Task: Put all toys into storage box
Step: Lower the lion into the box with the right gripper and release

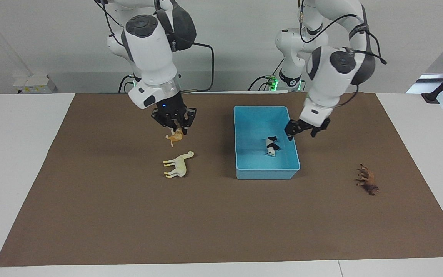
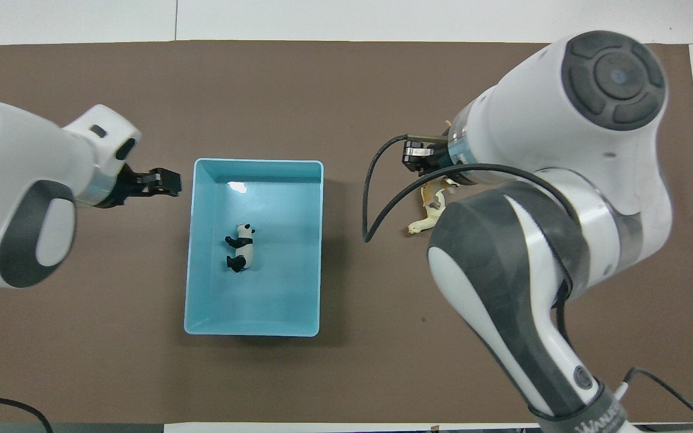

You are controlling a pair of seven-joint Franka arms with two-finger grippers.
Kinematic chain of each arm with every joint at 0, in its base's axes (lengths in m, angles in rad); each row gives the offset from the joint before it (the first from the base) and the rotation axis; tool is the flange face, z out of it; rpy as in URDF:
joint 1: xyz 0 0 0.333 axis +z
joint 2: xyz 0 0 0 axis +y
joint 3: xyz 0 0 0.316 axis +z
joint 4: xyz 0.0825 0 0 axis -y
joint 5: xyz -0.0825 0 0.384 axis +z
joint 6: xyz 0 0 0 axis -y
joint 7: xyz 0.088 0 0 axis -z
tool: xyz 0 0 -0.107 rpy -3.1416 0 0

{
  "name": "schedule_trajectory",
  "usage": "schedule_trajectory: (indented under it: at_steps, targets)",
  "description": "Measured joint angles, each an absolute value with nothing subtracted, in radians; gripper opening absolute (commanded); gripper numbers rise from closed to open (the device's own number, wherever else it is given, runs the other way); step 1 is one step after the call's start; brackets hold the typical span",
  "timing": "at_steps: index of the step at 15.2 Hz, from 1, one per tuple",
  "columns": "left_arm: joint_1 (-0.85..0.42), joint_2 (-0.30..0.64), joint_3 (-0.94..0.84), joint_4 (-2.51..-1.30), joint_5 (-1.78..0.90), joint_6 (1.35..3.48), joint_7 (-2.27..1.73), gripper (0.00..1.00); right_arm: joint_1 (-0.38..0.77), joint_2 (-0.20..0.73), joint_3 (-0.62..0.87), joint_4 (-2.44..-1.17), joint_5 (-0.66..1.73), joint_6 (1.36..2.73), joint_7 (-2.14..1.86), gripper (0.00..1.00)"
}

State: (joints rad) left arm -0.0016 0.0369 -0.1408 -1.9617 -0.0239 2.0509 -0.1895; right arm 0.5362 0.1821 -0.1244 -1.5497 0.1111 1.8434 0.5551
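Two grippers: right (image 1: pixel 176 127) clamped on tiger (image 1: pixel 175 136), left (image 1: pixel 302 130) fully open, empty, over box rim (image 1: pixel 267 170).

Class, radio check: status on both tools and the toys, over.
Right tool shut on tiger, airborne. Left tool over box rim. Panda boxed; llama, lion out.

A white surface (image 1: pixel 21 154) carries a brown mat (image 1: pixel 221 223) that covers most of it. A seam splits the surface's edge farthest from the robots into 2 panels. A plain pale wall (image 1: pixel 237 34) rises at the robots' end. A small white box (image 1: pixel 35 84) sits at its foot.
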Motion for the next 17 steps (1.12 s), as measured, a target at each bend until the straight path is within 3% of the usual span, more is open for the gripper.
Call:
schedule_trajectory:
  at_steps: [3, 6, 10, 14, 15, 16, 17]
  targets:
    - [0.152, 0.11, -0.135, -1.915, 0.009, 2.107, 0.012, 1.0, 0.621, 0.185, -0.124, -1.548, 0.111, 1.892, 0.712, 0.0]
    - [0.209, 0.234, -0.137, -1.847, 0.064, 2.225, 0.048, 1.0, 0.76, 0.213, -0.123, -1.548, 0.111, 1.989, 0.909, 0.0]
    - [0.276, 0.439, -0.138, -1.669, 0.122, 2.271, 0.067, 1.0, 0.895, 0.322, -0.122, -1.553, 0.111, 2.15, 1.034, 0.0]
    - [0.351, 0.524, -0.139, -1.617, 0.129, 2.325, 0.094, 1.0, 0.951, 0.465, -0.122, -1.56, 0.112, 2.293, 1.056, 0.0]
    - [0.362, 0.537, -0.14, -1.615, 0.126, 2.343, 0.095, 1.0, 0.955, 0.493, -0.122, -1.56, 0.112, 2.316, 1.058, 0.39]
    - [0.366, 0.546, -0.14, -1.615, 0.112, 2.352, 0.095, 1.0, 0.955, 0.511, -0.122, -1.56, 0.112, 2.325, 1.06, 0.98]
    - [0.365, 0.552, -0.143, -1.615, 0.084, 2.359, 0.095, 1.0, 0.955, 0.518, -0.123, -1.56, 0.112, 2.325, 1.067, 1.0]
